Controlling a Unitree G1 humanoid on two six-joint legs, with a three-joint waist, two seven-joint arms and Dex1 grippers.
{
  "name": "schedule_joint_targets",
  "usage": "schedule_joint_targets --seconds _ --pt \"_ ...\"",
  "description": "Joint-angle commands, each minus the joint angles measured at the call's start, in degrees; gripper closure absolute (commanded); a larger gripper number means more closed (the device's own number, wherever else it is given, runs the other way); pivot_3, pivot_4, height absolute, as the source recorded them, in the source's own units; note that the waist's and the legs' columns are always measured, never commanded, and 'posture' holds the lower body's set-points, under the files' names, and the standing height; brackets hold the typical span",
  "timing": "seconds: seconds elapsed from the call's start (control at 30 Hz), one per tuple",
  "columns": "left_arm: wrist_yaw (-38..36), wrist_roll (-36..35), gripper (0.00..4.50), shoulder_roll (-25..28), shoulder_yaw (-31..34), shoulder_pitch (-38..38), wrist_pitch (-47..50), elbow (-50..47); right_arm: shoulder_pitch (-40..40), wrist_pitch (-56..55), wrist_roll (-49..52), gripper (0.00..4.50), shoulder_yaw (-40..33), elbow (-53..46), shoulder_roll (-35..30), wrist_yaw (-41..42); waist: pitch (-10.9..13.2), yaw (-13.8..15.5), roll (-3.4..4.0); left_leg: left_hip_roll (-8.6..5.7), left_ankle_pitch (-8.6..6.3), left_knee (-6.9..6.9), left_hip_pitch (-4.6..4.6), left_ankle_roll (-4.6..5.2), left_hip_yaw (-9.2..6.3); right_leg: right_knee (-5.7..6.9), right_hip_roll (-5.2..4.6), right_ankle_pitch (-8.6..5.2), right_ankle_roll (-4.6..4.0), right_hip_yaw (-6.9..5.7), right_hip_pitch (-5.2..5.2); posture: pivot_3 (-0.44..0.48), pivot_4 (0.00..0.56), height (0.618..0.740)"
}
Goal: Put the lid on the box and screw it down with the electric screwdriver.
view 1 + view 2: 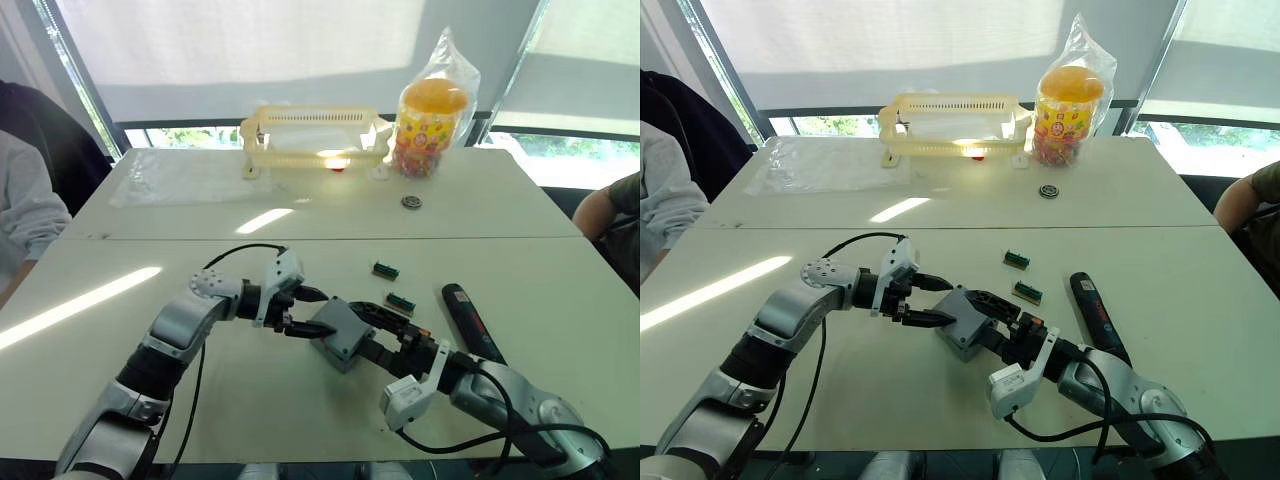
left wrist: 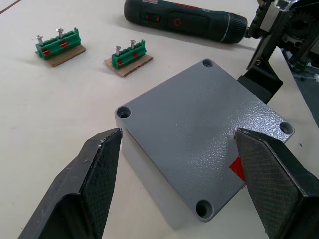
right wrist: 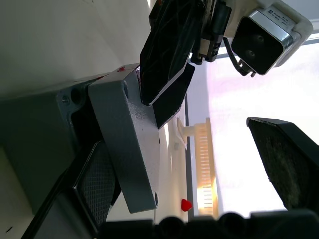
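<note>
The lid (image 2: 199, 134) lies on the box (image 1: 335, 345), between the spread fingers of the left gripper (image 1: 300, 312). The right gripper (image 1: 385, 325) is also released, one finger touching the box's far side. The electric screwdriver (image 1: 470, 322) lies just beyond the right gripper.

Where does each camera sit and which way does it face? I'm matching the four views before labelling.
Head eyes: on the head, facing forward and down at the table; both arms show, left gripper and right gripper at the lid.
Left wrist: along its open fingers at the lid on the box.
Right wrist: along its fingers, lid edge-on.
Shared: lid.
</note>
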Motion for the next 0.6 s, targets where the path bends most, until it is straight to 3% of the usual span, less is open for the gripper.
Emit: schedule_joint_targets --seconds 0.03,0.37,0.6 --pt "0.2 3.3 0.82 0.5 -2.8 0.5 -0.7 0.9 0.2 -0.7 2.2 0.05 -2.3 -3.3 -1.1 0.0 0.0 0.1 0.0 0.0 0.0 0.0 0.0 0.0 0.0 0.0 0.0 0.0 0.0 0.0 0.01 0.0 0.15 0.74" --pt "0.9 3.3 0.82 -0.2 -2.7 0.2 0.3 1.4 -3.1 -3.7 9.3 0.05 -3.8 -3.1 -7.4 5.6 0.0 0.1 0.01 -0.02 0.0 0.02 -0.01 0.0 0.0 0.0 -0.02 0.0 0.01 -0.01 0.02 0.0 0.15 0.74" --pt "0.7 2.8 0.82 -0.5 -2.3 0.7 -0.4 0.9 -1.0 -5.7 10.9 0.05 -6.2 -3.2 -9.6 5.6 0.0 0.2 0.01 -0.03 0.0 0.02 -0.01 0.0 0.02 0.0 -0.02 0.0 0.01 0.0 0.02 0.0 0.15 0.74"
